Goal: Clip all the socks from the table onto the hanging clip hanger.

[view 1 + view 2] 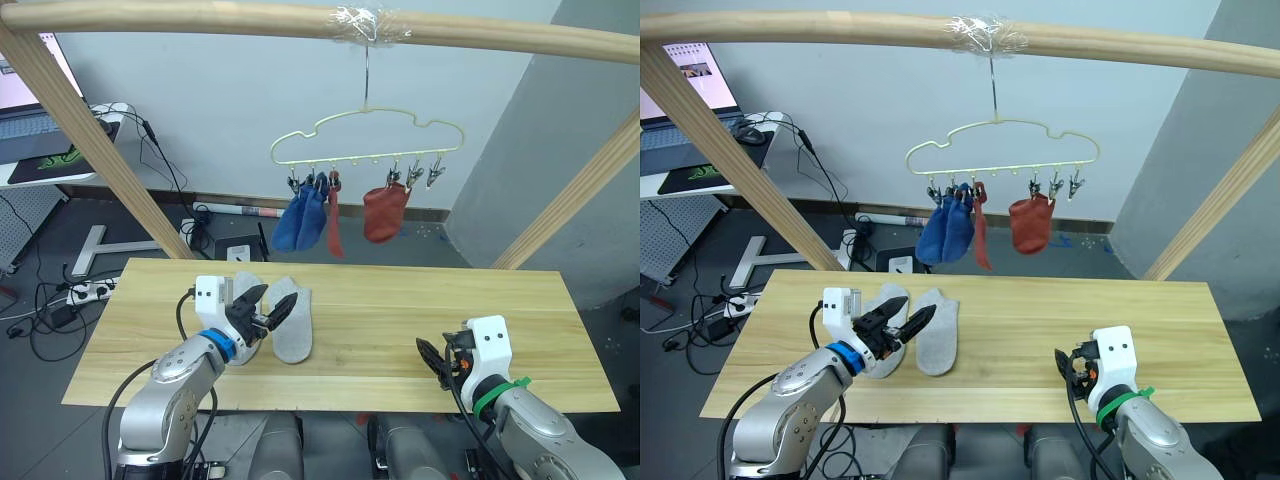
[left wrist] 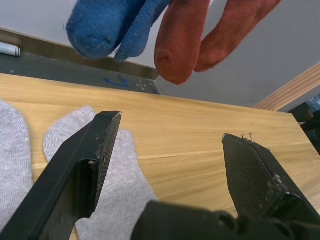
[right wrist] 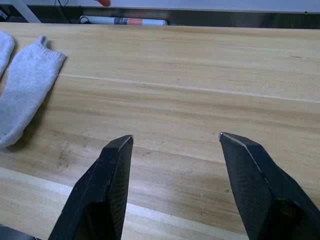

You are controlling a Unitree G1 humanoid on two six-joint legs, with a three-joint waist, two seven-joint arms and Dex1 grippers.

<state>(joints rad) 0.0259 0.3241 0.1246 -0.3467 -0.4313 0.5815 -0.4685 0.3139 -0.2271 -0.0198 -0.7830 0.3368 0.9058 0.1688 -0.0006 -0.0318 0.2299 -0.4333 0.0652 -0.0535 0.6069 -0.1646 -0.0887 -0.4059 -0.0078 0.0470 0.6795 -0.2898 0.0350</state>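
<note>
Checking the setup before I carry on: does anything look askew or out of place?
Nothing is spilled or damaged. One rust-red sock dangles long and thin from the pale yellow wire clip hanger, unlike its bunched partner. Two light grey socks lie flat on the wooden table.

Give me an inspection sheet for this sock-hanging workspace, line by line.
Surface: table of pale wood planks, bare apart from two socks.
Job's things: two grey socks lie flat side by side on the table's left part; two blue socks and two rust-red socks hang clipped to the clip hanger, whose hook hangs from a taped wooden pole.
Clutter: nothing seen on the table.
Grippers: left gripper open, low over the grey socks; right gripper open, over bare wood at the table's right part.
Cables: black cables and a power strip on the floor at left.
Surroundings: grey wall, laptop on a side desk at left.
</note>
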